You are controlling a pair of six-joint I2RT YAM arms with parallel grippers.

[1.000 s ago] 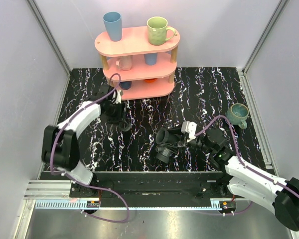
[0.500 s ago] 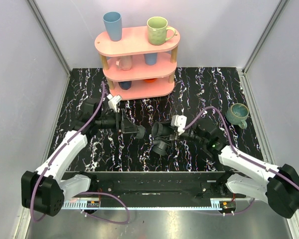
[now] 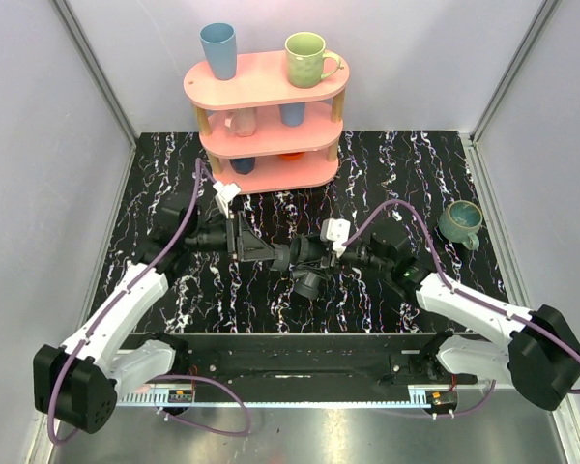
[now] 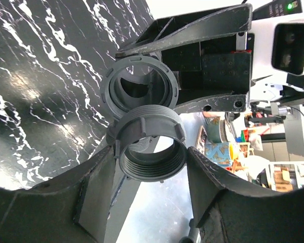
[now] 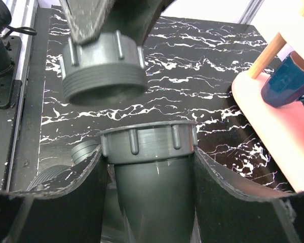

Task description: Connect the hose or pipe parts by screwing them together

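Observation:
My left gripper (image 3: pixel 274 254) is shut on a short dark threaded pipe part (image 4: pixel 151 148), held at its ribbed collar between both fingers (image 4: pixel 99 187). My right gripper (image 3: pixel 316 254) is shut on the larger branched pipe part (image 5: pixel 149 172), just below its ribbed collar (image 5: pixel 148 143). The two parts face each other end to end at mid-table in the top view. In the right wrist view the left's threaded end (image 5: pixel 104 76) hangs just above that collar, with a narrow gap between them. A side branch (image 3: pixel 308 283) of the larger part points toward the near edge.
A pink three-tier shelf (image 3: pixel 271 174) with cups and mugs stands at the back centre. A teal mug (image 3: pixel 459 220) sits at the right on the black marbled table (image 3: pixel 387 174). Grey walls close both sides.
Both arms have swung toward the middle. The left gripper came away from the shelf and the right moved left, so the two pipe parts now face each other closely.

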